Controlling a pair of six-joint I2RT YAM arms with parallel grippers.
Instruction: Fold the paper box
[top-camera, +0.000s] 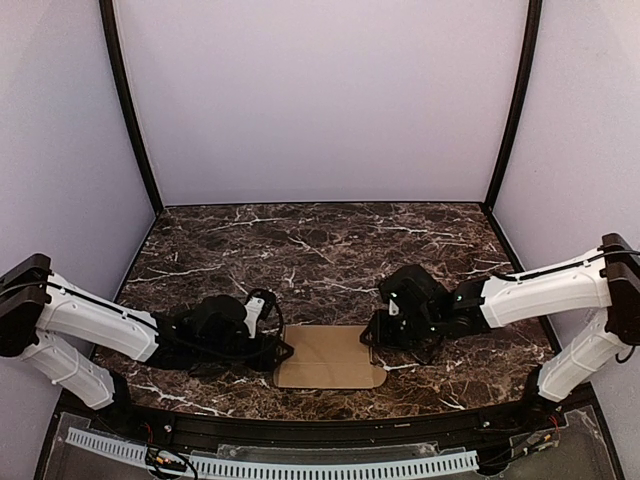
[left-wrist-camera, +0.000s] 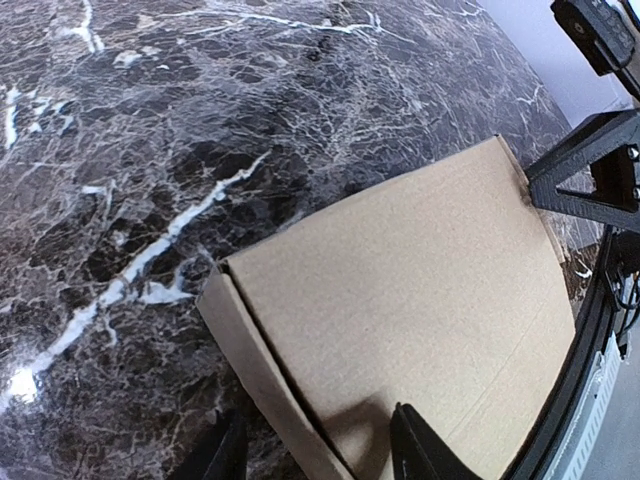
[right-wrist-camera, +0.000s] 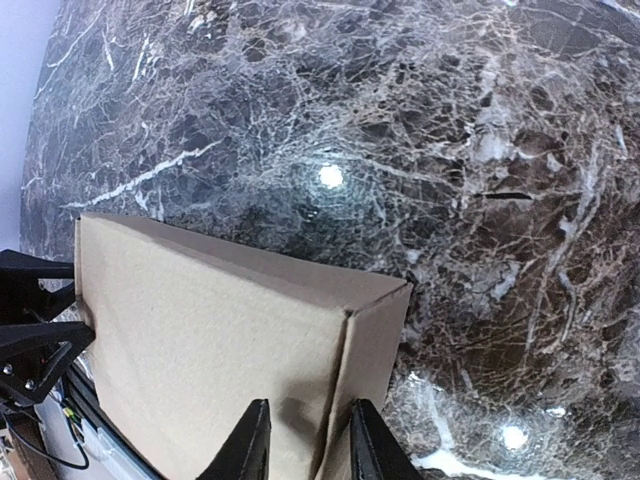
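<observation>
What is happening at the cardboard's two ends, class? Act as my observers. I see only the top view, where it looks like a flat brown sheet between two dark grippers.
Observer: The right wrist view shows the paper box is not flat. A crease near its right end sets a narrow flap at an angle to the main panel.
Operator: Where is the right gripper?
Observer: The right gripper straddles that crease, one finger on each side.
Operator: And the left end?
Observer: The left wrist view shows another narrow angled flap along the left edge, between the fingers of the left gripper.
</observation>
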